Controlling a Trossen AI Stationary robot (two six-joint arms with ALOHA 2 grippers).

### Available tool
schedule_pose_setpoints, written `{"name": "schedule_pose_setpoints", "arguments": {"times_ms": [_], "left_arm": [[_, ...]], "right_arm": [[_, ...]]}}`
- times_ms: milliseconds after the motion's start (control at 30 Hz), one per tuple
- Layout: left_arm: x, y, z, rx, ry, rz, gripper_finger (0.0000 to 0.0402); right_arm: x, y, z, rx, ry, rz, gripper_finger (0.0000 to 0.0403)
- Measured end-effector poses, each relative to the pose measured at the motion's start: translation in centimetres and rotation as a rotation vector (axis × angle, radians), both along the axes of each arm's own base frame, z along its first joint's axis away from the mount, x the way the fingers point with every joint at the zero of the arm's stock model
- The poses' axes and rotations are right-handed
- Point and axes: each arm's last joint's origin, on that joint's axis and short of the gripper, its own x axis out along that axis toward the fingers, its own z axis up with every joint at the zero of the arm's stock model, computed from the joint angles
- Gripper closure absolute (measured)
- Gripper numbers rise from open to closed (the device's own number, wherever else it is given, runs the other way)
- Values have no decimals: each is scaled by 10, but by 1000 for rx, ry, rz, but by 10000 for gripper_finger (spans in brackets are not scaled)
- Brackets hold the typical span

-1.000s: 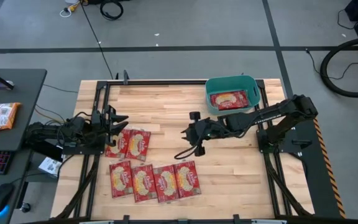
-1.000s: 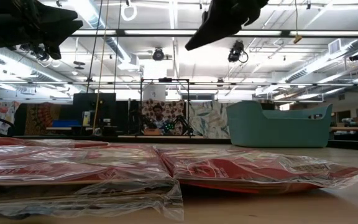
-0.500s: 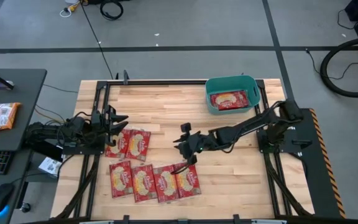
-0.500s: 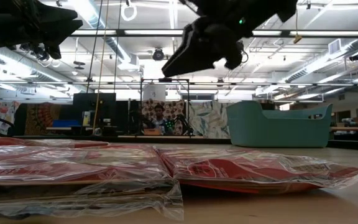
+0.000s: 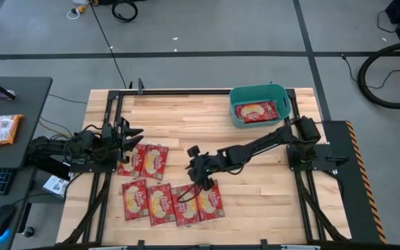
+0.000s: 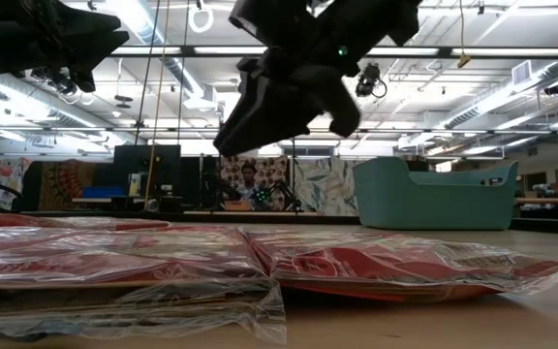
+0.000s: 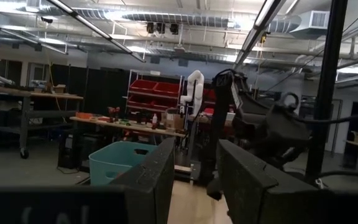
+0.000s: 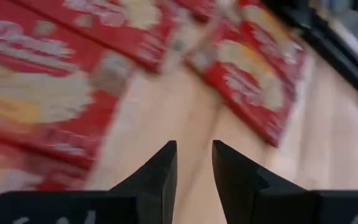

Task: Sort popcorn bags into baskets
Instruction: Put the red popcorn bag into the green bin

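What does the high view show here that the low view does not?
Only the high view shows a popcorn bag lying inside the teal basket, the row of four bags along the table's near edge, and the left gripper waiting open at the left edge. Only the low view shows a person far behind the table. Both show the right gripper, empty, above the bags.

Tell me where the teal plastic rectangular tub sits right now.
In the high view, the teal plastic tub sits at the table's far right corner, beyond the right arm, with one red popcorn packet inside it.
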Motion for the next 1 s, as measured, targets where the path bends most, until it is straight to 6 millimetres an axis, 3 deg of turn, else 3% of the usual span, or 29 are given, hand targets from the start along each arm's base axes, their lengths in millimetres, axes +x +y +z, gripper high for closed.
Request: {"name": "schedule_pose_setpoints", "arguments": {"times_ms": [300,533,700,833,1000], "left_arm": [[0,0,0,4,3,1,276],[0,0,0,-1,-1,0,276],[0,0,0,-3,-1,-1,276],[0,0,0,-2,-1,-1,276],[0,0,0,-3,-3,-1,276]], "right_arm": [[-28,41,-6,-32,214,178,296],[-51,65,-6,84,344,25,296],[-66,75,-11,0,441,51,296],[-75,84,-19,-59,442,75,296],[-67,93,-18,30,322,85,296]]}}
